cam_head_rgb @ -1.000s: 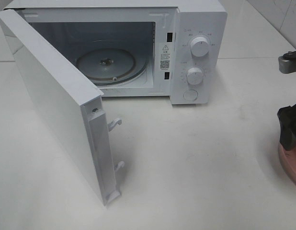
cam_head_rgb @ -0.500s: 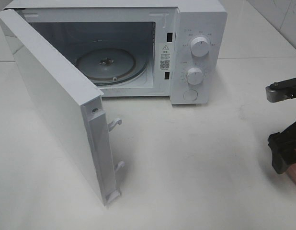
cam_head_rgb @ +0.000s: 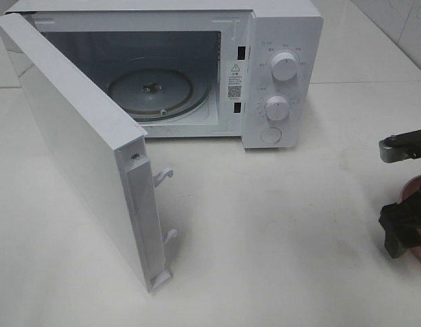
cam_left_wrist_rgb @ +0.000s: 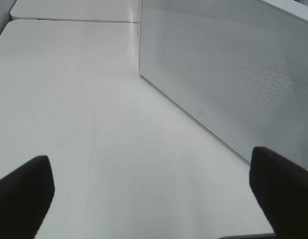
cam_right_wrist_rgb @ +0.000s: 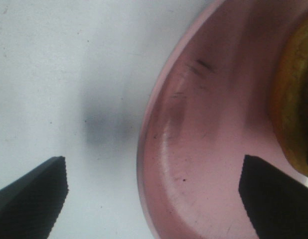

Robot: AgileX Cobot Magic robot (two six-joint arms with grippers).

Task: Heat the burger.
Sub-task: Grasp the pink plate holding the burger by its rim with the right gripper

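burger (cam_right_wrist_rgb: 296, 94), blurred golden-brown edge, on pink plate (cam_right_wrist_rgb: 194, 149)

I counted one microwave (cam_head_rgb: 285, 27) on the bench (cam_head_rgb: 278, 225). It had one door (cam_head_rgb: 74, 150), one glass turntable (cam_head_rgb: 150, 93), one round button (cam_head_rgb: 270, 135) and two dials, an upper knob (cam_head_rgb: 285, 66) and a lower knob (cam_head_rgb: 276, 107). The door's edge carried two latches, an upper hook (cam_head_rgb: 164, 175) and a lower hook (cam_head_rgb: 169, 236). Toward the bench's right side I saw one pink plate (cam_right_wrist_rgb: 194, 139) and one burger (cam_right_wrist_rgb: 293, 99). I had two grippers, my left gripper (cam_left_wrist_rgb: 149, 164) and my right gripper (cam_right_wrist_rgb: 153, 191), with two fingers (cam_left_wrist_rgb: 24, 194) apiece.
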